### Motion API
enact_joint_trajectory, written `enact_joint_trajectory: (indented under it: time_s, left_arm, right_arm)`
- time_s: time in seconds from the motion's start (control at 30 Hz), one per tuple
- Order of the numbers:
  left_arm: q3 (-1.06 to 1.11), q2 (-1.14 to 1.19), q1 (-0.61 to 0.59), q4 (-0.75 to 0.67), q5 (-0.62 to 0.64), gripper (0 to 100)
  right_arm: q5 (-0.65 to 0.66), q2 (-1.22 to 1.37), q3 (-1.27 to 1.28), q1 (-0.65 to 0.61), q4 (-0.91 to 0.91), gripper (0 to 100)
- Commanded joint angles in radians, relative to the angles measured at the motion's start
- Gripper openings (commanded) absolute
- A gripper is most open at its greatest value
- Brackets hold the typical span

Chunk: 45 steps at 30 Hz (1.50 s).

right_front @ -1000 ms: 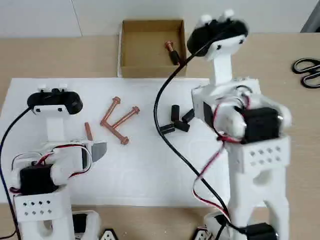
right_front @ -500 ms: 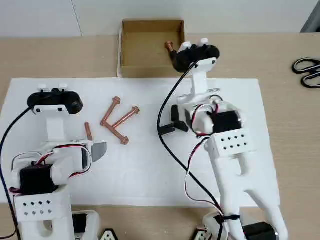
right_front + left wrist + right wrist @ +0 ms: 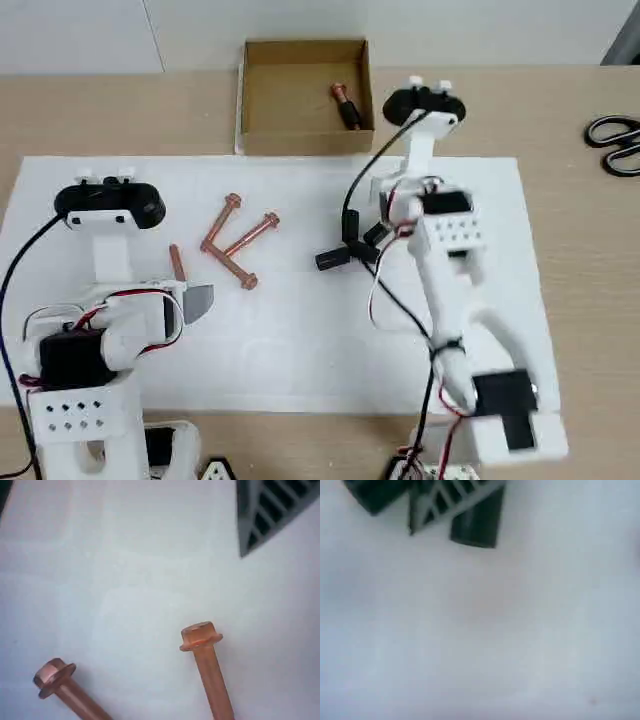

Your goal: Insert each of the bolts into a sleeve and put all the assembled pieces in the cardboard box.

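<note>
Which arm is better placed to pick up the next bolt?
Left. Its pincer sits over the white sheet right beside the loose bolts, and its wrist view looks straight down on two of them. The right arm is over the black sleeves, farther from the bolts.

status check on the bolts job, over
Left gripper by four loose bolts, right gripper at sleeves. One assembled piece in box. Scissors well aside.
</note>
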Motion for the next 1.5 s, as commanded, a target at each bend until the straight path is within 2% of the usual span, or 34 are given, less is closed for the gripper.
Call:
enact_joint_trajectory:
  time_s: [0.0,0.17,0.3,0.5,0.8,1.07,1.47]
  left_arm:
    - [-0.044,-0.012,0.002,0.000,-0.003,30]
    - [-0.044,-0.012,0.002,0.000,-0.003,30]
    - [-0.044,-0.012,0.002,0.000,-0.003,30]
    - [-0.044,-0.012,0.002,0.000,-0.003,30]
    - [-0.042,-0.012,0.002,0.000,-0.003,30]
    - [-0.042,-0.012,0.002,0.000,-0.003,30]
    - [-0.042,-0.012,0.002,0.000,-0.003,30]
  right_arm:
    - [-0.011,0.081,-0.270,0.022,0.199,21.2]
    - [-0.032,0.156,-0.595,0.018,0.487,21.4]
    - [-0.180,0.156,-0.752,0.008,0.647,21.7]
    - [-0.121,0.166,-0.778,0.008,0.782,23.4]
    - [-0.135,0.315,-0.778,-0.004,0.762,23.4]
    - [-0.377,0.518,-0.816,-0.038,0.708,23.4]
    - [-0.520,0.550,-0.822,-0.062,0.630,23.4]
